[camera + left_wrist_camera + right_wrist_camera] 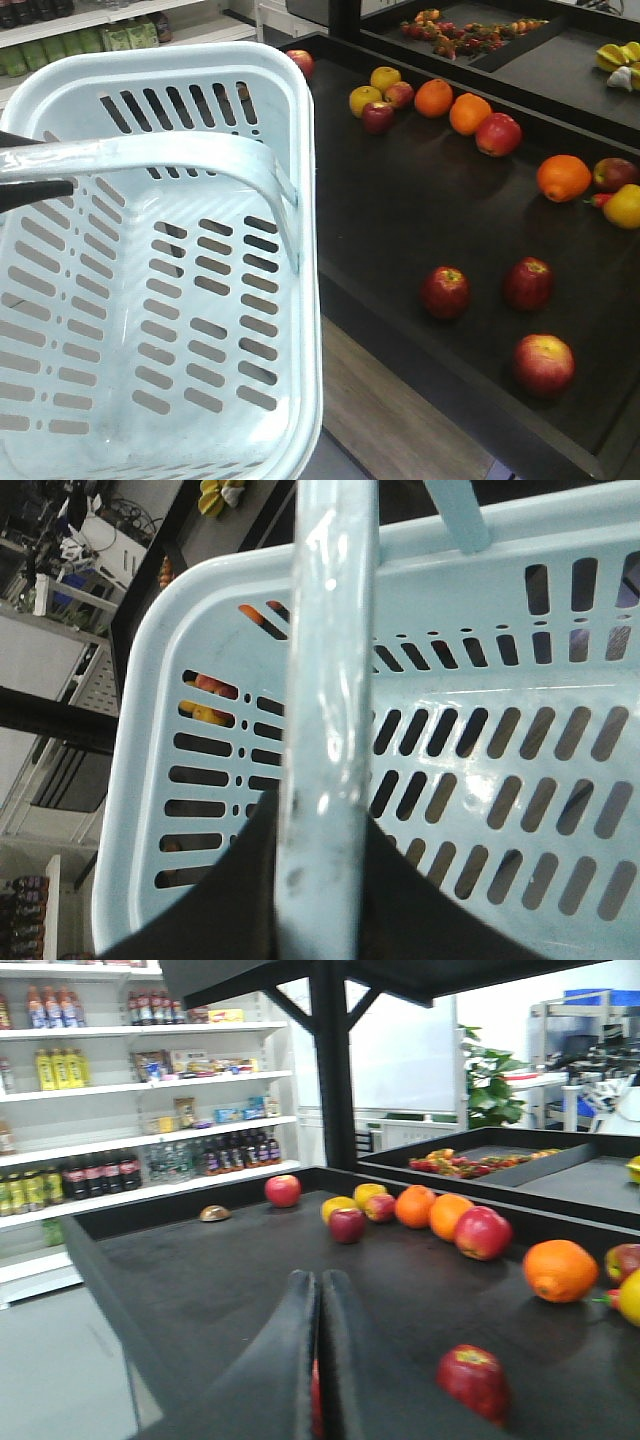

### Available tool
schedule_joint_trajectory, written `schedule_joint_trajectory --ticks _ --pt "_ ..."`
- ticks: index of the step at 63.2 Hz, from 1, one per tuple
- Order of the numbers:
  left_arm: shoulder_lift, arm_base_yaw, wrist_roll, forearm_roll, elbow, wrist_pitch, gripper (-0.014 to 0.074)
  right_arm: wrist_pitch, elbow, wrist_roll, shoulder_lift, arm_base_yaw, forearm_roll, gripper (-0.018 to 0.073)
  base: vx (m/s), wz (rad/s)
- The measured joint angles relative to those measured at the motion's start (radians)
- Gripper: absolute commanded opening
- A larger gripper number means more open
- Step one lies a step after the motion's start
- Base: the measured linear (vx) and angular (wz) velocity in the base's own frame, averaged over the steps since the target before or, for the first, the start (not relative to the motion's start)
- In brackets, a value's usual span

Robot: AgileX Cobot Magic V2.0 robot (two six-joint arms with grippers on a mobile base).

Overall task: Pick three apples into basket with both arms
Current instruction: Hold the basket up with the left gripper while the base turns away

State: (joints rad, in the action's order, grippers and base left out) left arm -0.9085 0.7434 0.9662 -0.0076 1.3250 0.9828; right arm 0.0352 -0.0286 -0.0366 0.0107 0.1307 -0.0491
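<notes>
Three red apples [445,292] sit by the table's [400,220] front edge, basket [312,330] empty beside it.
Right claw [320,1278] is pinched shut, holding nothing; one apple peeks out just beyond its fingers, another to its right. They're round, glossy, yellow-streaked. Left claw [320,820] is clamped on the basket handle [330,630], so the right arm is nearer.

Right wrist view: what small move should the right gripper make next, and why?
Probably open the right gripper: its fingers are pressed together with nothing between, the basket is empty, and three red apples lie on the tray, one partly hidden behind them.
</notes>
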Motion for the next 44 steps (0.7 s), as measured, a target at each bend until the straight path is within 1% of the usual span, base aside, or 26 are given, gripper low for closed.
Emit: schedule_joint_trajectory --ticks 21,44 --pt "0.0 0.0 0.0 0.0 0.0 0.0 -0.0007 0.0 0.0 0.0 0.0 0.0 0.0 -0.0009 -0.02 0.38" --pt "0.0 0.0 0.0 0.0 0.0 0.0 -0.0007 0.0 0.0 0.0 0.0 0.0 0.0 -0.0009 0.03 0.43"
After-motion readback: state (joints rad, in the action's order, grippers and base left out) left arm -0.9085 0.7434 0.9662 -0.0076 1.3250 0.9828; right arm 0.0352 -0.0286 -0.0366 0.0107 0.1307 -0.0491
